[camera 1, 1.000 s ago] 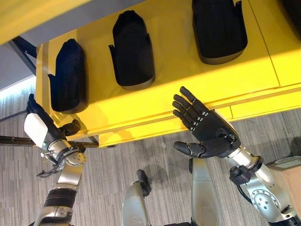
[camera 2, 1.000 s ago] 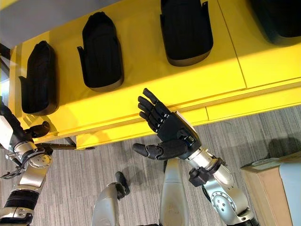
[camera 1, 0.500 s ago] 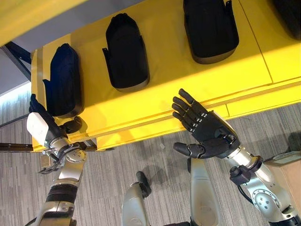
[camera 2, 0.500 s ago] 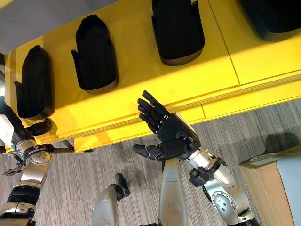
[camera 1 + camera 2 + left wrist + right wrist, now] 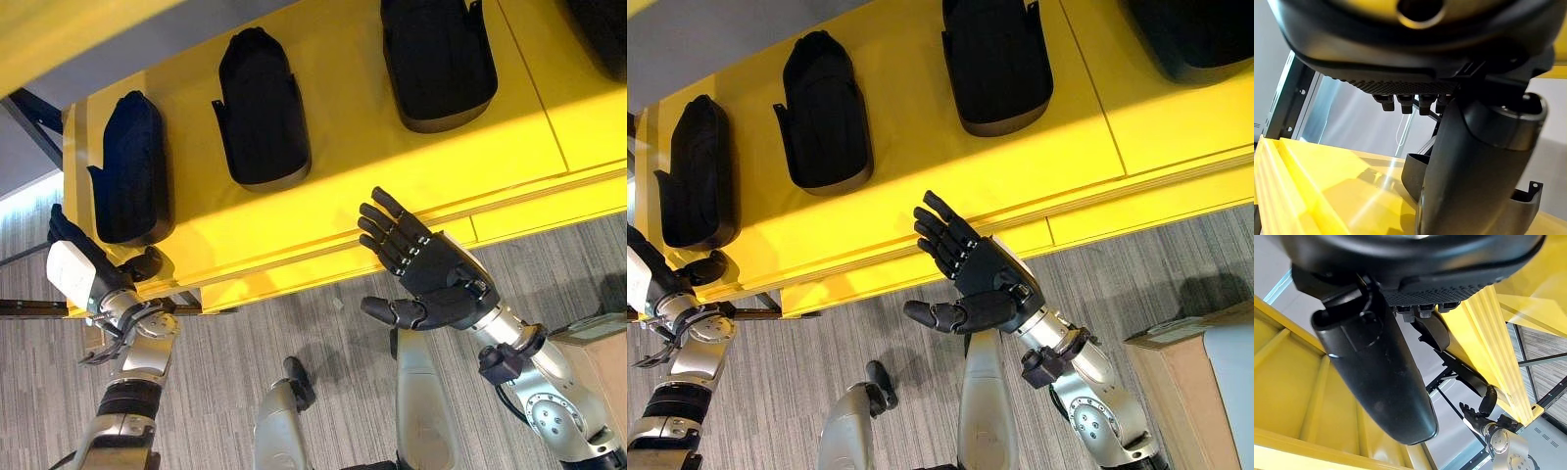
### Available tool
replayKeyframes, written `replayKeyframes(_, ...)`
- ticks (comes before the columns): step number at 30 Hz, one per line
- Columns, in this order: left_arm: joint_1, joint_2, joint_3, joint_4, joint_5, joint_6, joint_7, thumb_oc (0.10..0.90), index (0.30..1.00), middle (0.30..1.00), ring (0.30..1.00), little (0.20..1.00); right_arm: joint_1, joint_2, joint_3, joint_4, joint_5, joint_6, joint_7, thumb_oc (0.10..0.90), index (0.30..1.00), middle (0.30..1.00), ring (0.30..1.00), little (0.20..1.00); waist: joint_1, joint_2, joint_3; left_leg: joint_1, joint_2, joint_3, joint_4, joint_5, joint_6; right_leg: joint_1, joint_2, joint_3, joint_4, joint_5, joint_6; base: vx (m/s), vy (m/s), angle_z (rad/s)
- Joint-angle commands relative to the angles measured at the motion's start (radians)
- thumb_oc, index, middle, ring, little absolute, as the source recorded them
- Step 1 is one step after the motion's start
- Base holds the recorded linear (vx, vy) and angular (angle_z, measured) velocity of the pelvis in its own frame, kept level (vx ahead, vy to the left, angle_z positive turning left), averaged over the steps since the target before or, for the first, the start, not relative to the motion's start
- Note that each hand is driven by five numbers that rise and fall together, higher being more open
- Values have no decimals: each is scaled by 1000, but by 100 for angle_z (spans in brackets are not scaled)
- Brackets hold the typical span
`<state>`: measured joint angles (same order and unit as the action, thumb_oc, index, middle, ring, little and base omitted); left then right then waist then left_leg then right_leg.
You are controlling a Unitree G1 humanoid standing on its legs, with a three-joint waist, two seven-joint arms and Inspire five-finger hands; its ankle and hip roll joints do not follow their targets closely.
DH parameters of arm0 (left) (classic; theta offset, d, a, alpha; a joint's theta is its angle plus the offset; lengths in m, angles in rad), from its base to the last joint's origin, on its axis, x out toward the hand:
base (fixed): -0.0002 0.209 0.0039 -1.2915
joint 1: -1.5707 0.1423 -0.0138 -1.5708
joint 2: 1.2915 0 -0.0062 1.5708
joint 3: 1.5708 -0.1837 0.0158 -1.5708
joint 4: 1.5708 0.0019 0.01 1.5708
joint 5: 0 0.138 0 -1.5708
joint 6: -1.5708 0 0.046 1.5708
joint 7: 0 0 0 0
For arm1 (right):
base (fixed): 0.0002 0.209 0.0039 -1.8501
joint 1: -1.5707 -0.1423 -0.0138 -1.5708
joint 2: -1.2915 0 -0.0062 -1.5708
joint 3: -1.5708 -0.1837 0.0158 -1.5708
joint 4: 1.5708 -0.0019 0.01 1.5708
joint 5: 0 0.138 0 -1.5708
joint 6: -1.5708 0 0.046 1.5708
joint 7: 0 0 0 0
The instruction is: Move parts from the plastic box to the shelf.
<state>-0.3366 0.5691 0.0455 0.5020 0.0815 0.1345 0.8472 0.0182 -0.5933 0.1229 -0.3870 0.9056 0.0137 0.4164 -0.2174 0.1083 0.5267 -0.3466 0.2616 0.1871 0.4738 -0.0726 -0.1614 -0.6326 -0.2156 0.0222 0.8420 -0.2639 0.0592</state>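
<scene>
The right hand hangs in front of the yellow shelf, palm turned up, fingers straight and spread, thumb out to the side; it carries nothing. The left hand stands at the shelf's left end, just below the leftmost black part, its fingers straight too and holding nothing, the thumb near the shelf's front edge.

With both hands empty and parts already lying on the shelf, the step in hand looks like the return to the plastic box for the next part (the box itself I cannot make out here; a cardboard carton stands on the floor at the robot's right). To do this well, both hands should draw straight back from the shelf edge before they drop, so the fingers do not catch the lip or nudge the parts already set down. The next part ought then to go into a free stretch of shelf, laid flat and in line with the others, well clear of the front edge.

Counted in the head views: three black parts lie whole or nearly whole in sight, the leftmost part, the second part and the third part, set apart from one another in a row. A fourth dark part shows at the upper right, cut by the frame. One shelf, one carton, two hands.
</scene>
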Motion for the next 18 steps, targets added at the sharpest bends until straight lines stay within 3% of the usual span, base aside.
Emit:
replayKeyframes(1,8,168,105,32,-3,4,100,900,1000,1000,1000,1000,-101,84,-2,-95,32,-60,59,900,1000,1000,1000,1000,-23,-64,-56,-33,-59,56,116,-36,107,92,48,-42,-32,-69,-63,0,0,0)
replayKeyframes(18,-26,194,122,65,-34,-24,104,900,1000,1000,1000,1000,-103,66,1,-99,34,-46,50,900,1000,1000,1000,1000,-34,-57,-64,-21,-59,60,112,-35,106,94,45,-36,-25,-77,-68,0,0,0)
